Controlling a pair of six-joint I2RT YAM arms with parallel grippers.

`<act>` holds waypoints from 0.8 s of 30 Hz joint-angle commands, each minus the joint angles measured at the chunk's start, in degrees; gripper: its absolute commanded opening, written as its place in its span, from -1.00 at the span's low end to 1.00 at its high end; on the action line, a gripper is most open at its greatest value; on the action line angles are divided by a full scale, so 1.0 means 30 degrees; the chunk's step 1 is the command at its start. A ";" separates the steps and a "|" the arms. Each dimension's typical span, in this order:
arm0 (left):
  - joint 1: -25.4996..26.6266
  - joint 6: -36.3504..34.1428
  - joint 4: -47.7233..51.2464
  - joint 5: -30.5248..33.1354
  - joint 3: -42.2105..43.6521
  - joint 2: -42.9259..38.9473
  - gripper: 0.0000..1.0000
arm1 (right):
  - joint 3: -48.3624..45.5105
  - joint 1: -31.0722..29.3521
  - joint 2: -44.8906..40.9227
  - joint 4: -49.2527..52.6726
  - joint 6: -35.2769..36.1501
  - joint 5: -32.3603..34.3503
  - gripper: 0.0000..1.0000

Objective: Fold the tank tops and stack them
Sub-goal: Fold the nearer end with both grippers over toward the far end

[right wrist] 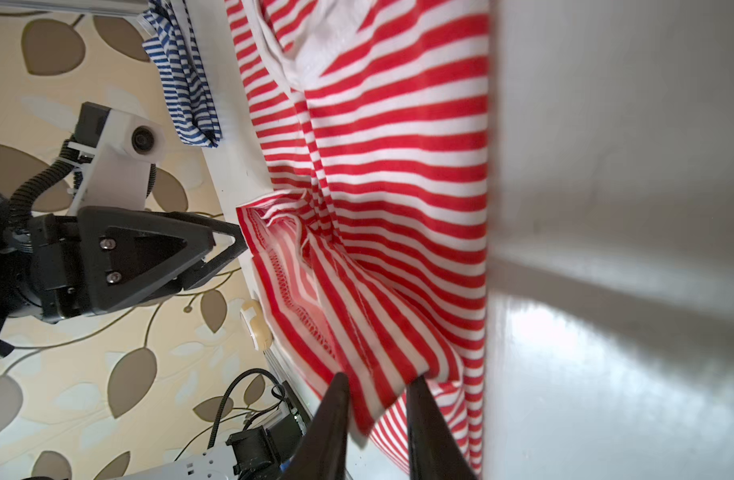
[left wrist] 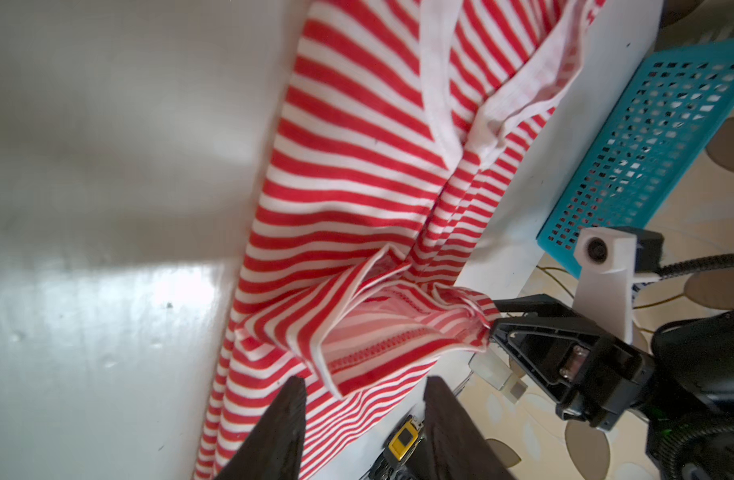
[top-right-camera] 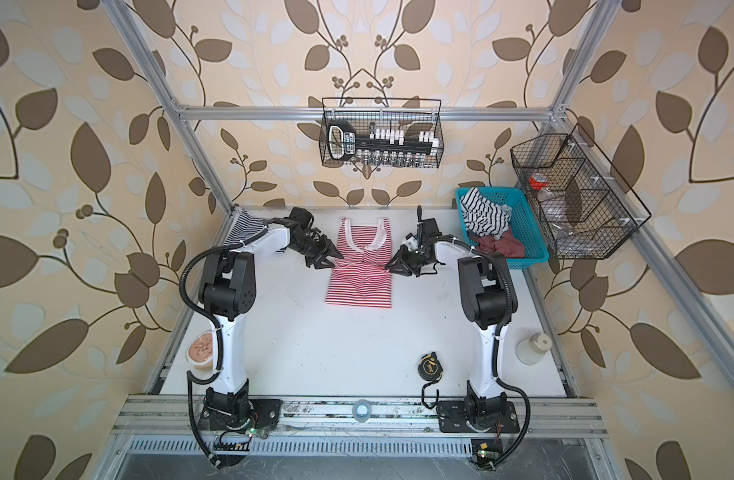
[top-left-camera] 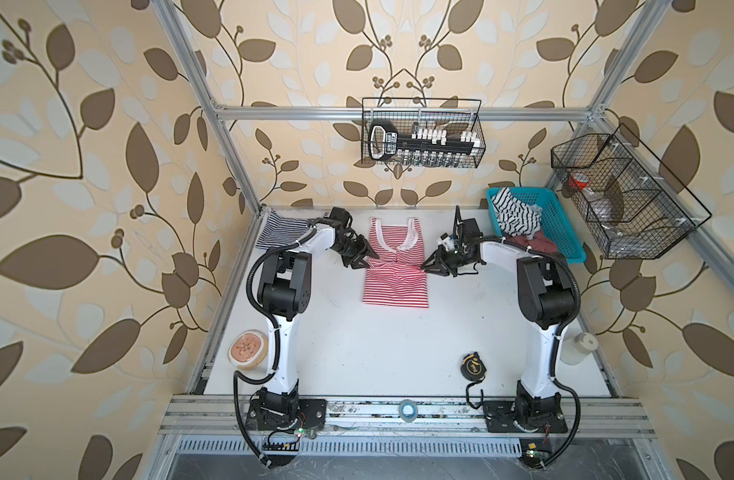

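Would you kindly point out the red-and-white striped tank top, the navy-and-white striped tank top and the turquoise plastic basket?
red-and-white striped tank top [top-left-camera: 394, 286]: top view, lower body.
navy-and-white striped tank top [top-left-camera: 280, 230]: top view, middle.
turquoise plastic basket [top-left-camera: 558, 228]: top view, bare floor.

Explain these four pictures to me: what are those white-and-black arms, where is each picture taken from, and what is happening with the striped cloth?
These are two robot arms fixed at the front of a white table, each ending in a two-fingered clamp called a gripper. Two pictures look down from above, almost the same view; the other two come from cameras on the arms' wrists. A red-and-white tank top lies mid-table, its hem folded up to its middle. The left gripper stands at one end of that hem with jaws open; the right gripper has cloth between its jaws, but whether it grips I cannot tell. A navy-and-white tank top lies at the far left corner, a blue basket of other clothes at the far right, a tape measure near the front.
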State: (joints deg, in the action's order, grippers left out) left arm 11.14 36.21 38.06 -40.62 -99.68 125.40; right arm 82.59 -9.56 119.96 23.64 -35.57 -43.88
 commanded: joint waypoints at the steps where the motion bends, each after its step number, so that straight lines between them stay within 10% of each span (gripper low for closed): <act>1: -0.0277 0.0433 -0.0528 -0.0727 -0.1591 0.0058 -0.01 | -0.0253 0.0479 -0.0992 -0.1303 -0.0709 -0.0137 -0.46; 10: -0.1279 -0.0087 0.0685 0.0868 -0.2747 -0.1536 -0.04 | -0.1497 0.0476 -0.3983 -0.0773 -0.0062 0.1045 -0.39; 19: -0.0831 -0.1011 0.0234 0.1565 0.4081 -0.5846 -0.61 | -0.3587 -0.2062 -0.5224 0.0713 0.1646 0.2094 -0.49; 24: -0.0327 -0.1493 0.0261 0.2085 0.7885 -0.7752 -0.29 | -0.5754 -0.2847 -0.6133 0.1384 0.2146 0.4375 -0.38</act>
State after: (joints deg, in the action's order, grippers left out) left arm 9.34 33.58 37.74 -35.40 -80.20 106.24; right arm 68.25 -18.06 104.14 24.67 -31.46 -35.73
